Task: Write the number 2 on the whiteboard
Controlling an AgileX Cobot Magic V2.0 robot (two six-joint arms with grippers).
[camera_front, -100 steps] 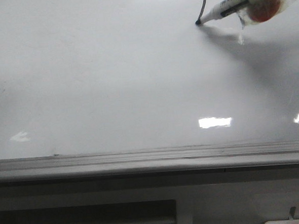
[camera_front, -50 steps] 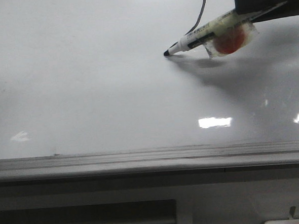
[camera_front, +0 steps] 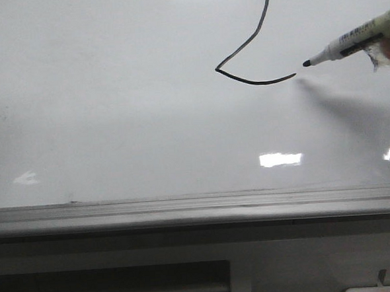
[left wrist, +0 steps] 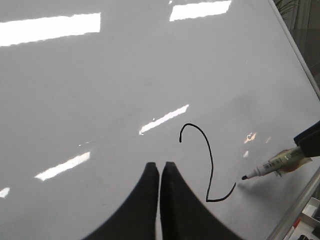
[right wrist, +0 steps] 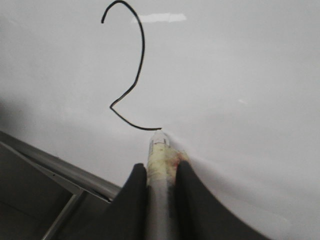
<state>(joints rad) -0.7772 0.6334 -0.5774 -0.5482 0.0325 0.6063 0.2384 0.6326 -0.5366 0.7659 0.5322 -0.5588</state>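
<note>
Left pincer (left wrist: 160, 172): fingers pressed together with nothing between them, hanging idle over the whiteboard (camera_front: 113, 111), well to the left of the writing.

Number 2 (camera_front: 252, 50): sits just right of the centre of the board's visible area, well apart from the grey ledge (camera_front: 185, 209) along the near edge. A second ago only the upper curve and part of the diagonal existed; half a second ago the tip stood at the sharp corner. Now the shallow base stroke runs rightward from that corner and ends with a slight upturn. In the wrist views the full figure reads: hook, long curve, corner, base.

Marker (camera_front: 347, 42): tip now lies just right of the stroke's end, with a small gap between tip and line in the front view. Whether it touches the board cannot be told.

Right pincer (right wrist: 160, 172): clamped on the marker barrel.

Judgement: the numeral appears complete; what remains is likely lifting the marker clear without smearing the fresh base stroke.
</note>
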